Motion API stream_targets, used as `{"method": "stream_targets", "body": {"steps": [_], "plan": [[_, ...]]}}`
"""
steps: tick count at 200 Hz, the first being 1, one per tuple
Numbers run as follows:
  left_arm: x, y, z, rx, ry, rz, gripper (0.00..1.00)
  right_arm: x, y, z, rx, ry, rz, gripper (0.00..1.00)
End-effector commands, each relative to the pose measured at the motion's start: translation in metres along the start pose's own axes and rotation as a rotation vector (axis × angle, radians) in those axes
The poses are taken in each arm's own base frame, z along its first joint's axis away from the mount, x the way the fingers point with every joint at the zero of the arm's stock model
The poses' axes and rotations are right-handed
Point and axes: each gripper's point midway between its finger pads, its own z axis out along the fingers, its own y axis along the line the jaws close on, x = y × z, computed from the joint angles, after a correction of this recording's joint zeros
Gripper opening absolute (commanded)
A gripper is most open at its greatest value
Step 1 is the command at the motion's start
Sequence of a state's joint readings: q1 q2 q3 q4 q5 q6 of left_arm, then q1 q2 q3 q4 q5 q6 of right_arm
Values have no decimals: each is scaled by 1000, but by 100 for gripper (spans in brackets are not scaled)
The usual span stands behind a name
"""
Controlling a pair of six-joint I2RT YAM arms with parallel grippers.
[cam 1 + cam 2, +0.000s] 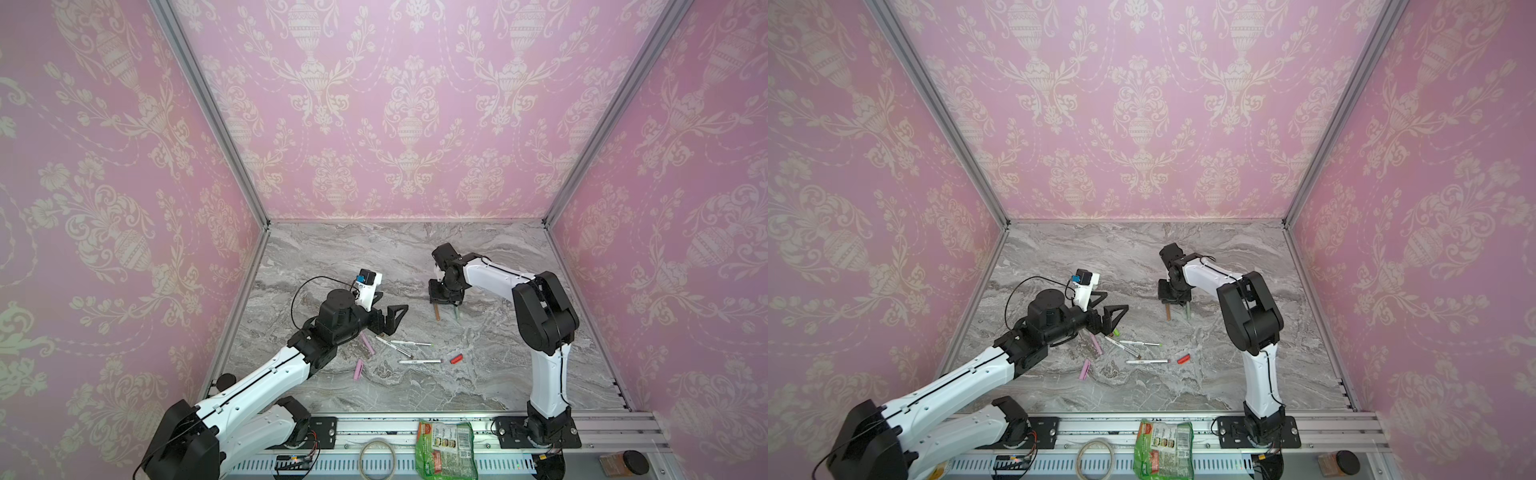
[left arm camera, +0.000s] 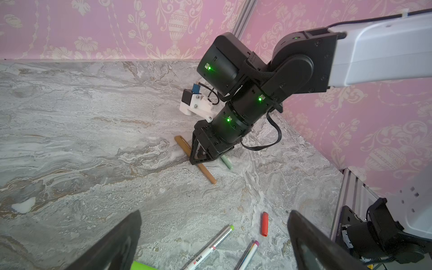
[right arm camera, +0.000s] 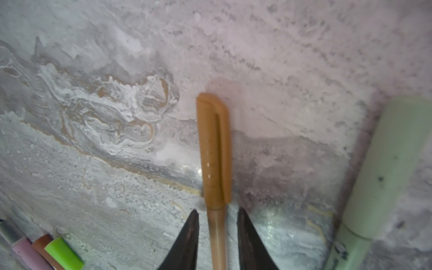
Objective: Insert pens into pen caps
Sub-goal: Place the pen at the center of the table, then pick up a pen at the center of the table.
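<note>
1. The right claw [image 3: 217,216] stands slightly parted astride the tan pen [image 3: 217,236], with both jaws just clear of the barrel. The tan cap [image 3: 214,145] is on, and the pen lies flat on the table [image 3: 93,210].
2. Risk: if the claw lifts off crooked, a jaw may catch the barrel and roll it into the capped pale green pen [image 3: 385,168] just beside it.
3. The left claw [image 2: 215,212] hangs wide open and empty above the white pens [image 2: 210,247] and the red cap [image 2: 264,224]. A careless descent could scatter them.
4. Writing: one white pen bears red print, seemingly "M&G"; nothing else is readable.
</note>
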State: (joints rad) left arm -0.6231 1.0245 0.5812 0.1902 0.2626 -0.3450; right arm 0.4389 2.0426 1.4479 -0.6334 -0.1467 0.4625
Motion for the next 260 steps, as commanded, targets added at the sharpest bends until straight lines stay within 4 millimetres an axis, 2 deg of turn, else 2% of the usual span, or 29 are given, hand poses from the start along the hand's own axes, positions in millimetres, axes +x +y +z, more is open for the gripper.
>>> {"method": "stream_targets", "body": {"steps": [1, 23, 38, 61, 90, 112, 139, 188, 218, 260], "plan": [[-13, 1, -5, -16, -26, 13, 99, -7, -5, -13, 22, -45, -16, 35], [-15, 3, -9, -34, -42, -2, 99, -11, 13, -40, -65, -119, -53, 36], [-16, 9, -13, -66, -63, -28, 99, -10, 33, -70, -129, -196, -116, 38], [-16, 24, -21, -132, -101, -96, 99, 11, 59, -100, -160, -251, -277, 40], [-18, 39, -33, -185, -158, -186, 99, 45, 72, -110, -99, -245, -480, 41], [-20, 46, -41, -202, -186, -216, 99, 60, 72, -105, -42, -230, -571, 41], [-20, 53, -49, -223, -201, -255, 99, 76, 84, -96, -47, -211, -691, 41], [-19, 59, -62, -248, -230, -280, 99, 105, 92, -51, 29, -102, -887, 43], [-18, 59, -63, -249, -230, -282, 99, 116, 91, -24, 109, -51, -969, 44], [-17, 60, -60, -245, -220, -281, 99, 124, 95, -5, 124, -13, -1006, 44]]}}
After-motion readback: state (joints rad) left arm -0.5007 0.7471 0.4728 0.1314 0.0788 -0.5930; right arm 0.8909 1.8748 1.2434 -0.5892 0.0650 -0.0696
